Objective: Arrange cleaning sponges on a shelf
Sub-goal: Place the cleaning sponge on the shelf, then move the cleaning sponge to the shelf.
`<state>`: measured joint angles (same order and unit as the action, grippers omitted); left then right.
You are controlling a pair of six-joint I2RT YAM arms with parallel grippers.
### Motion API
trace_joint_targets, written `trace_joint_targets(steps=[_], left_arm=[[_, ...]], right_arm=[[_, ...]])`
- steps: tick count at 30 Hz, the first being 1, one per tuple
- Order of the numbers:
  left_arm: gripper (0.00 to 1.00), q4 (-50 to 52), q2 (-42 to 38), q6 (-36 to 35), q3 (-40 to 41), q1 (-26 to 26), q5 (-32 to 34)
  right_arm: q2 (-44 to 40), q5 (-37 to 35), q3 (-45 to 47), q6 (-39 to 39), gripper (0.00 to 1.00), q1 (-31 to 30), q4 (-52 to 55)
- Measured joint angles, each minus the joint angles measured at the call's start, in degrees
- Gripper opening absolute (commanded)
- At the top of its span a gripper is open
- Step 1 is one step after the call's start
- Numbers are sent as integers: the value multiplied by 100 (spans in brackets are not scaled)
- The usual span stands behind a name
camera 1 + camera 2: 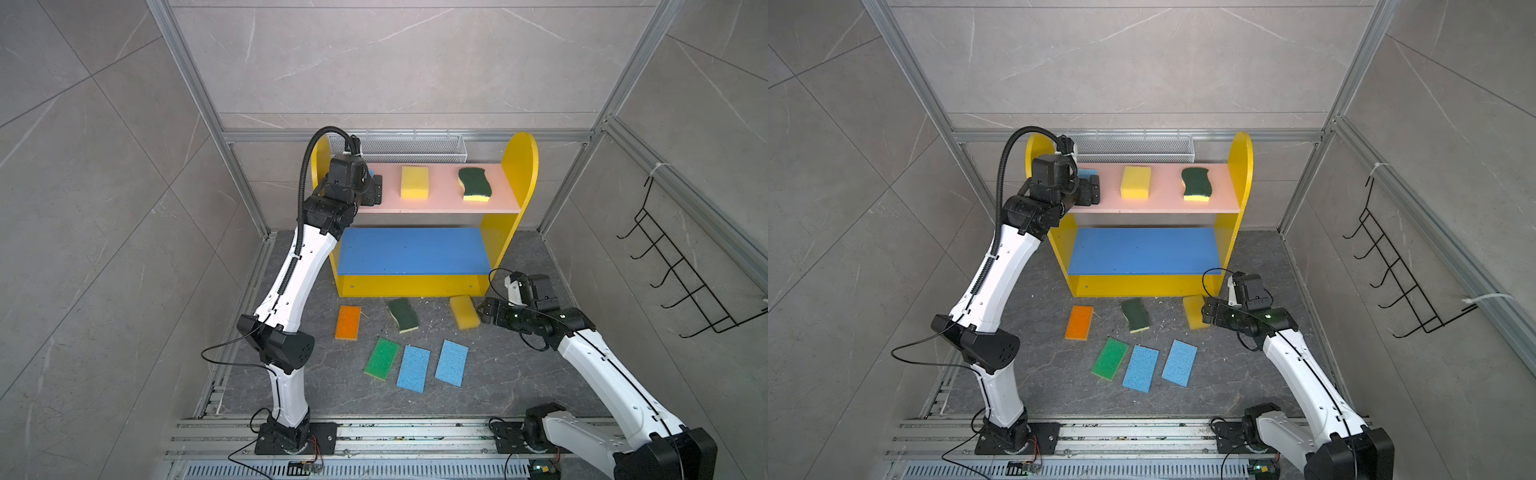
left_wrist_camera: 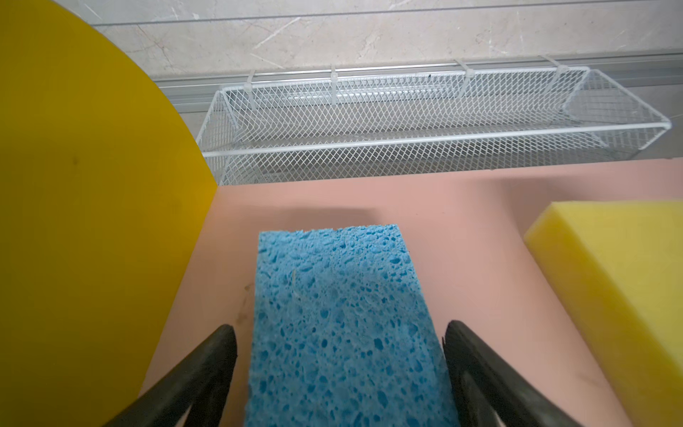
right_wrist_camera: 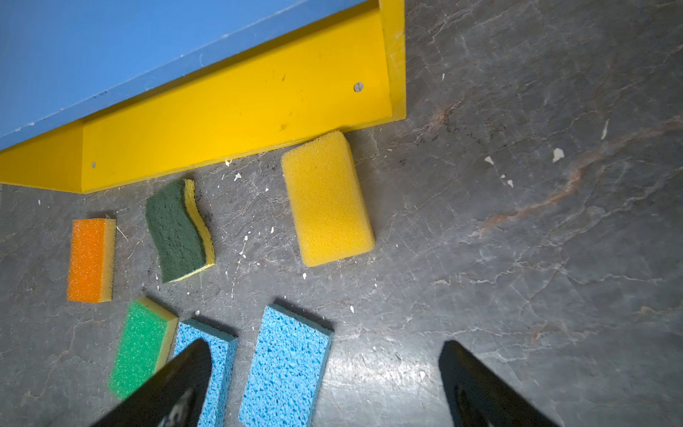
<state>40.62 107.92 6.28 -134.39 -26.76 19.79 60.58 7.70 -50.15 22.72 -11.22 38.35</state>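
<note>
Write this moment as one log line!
left end effector: open around blue sponge on pink board | right end effector: open near yellow sponge

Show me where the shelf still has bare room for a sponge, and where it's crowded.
The blue middle board shows bare between the yellow side panels. The pink upper board is crowded: light blue sponge between the open left fingers, plain yellow sponge, wavy green sponge, only narrow gaps between. The floor in front holds six more sponges.

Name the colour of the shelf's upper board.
Pale pink upper board, clearest in the left wrist view.
</note>
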Motion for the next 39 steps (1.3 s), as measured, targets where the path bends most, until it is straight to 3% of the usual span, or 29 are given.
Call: trace_joint_targets(steps=[14, 24, 39], left_arm=[[89, 138, -476, 140, 197, -225, -177], [90, 625, -730, 260, 481, -776, 448], [74, 782, -772, 365, 570, -813, 925]], right_arm=[[-267, 116, 0, 20, 98, 0, 81], [-474, 192, 0, 63, 98, 0, 87], [-682, 216, 0, 66, 98, 0, 216]])
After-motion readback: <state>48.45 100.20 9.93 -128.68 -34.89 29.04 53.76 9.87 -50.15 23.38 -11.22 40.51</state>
